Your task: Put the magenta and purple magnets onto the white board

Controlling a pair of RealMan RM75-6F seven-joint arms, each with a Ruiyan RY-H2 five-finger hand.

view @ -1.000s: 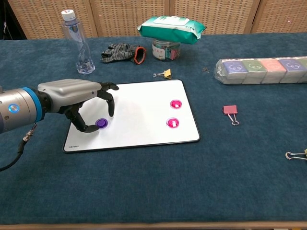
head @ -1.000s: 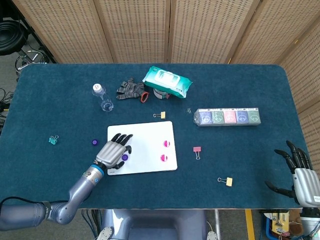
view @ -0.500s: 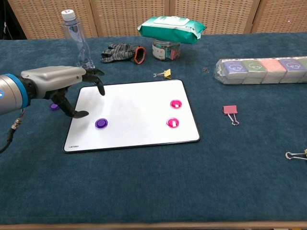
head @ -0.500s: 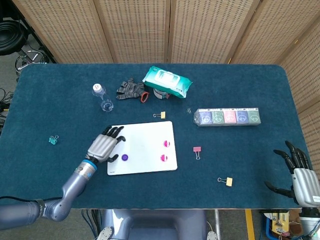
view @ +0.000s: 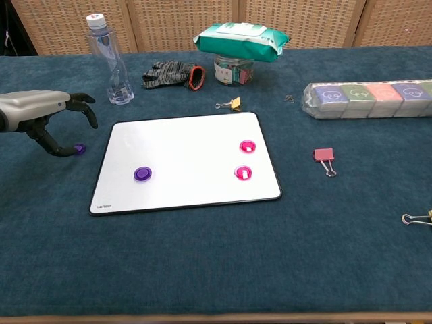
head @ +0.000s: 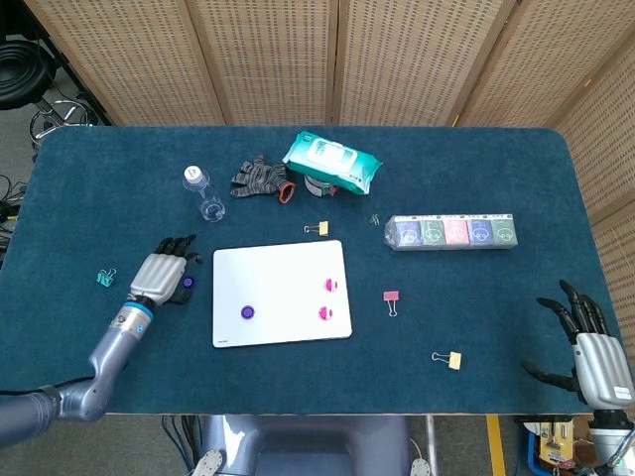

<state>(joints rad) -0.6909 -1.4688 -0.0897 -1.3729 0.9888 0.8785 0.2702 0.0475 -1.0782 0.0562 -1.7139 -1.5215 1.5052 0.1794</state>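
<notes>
Retreat from the flat white board [view: 189, 145] done, the left hand [view: 42, 116] (fingers spread, empty) now hovers over the last small purple round magnet [view: 79, 148] lying on the blue tabletop [view: 216, 256].

Small print on the white board [view: 115, 202]; too tiny to read.

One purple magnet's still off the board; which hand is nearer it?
Left. The left hand hovers right over the loose purple magnet, left of the white board; the right hand sits at the table's far right edge.
</notes>
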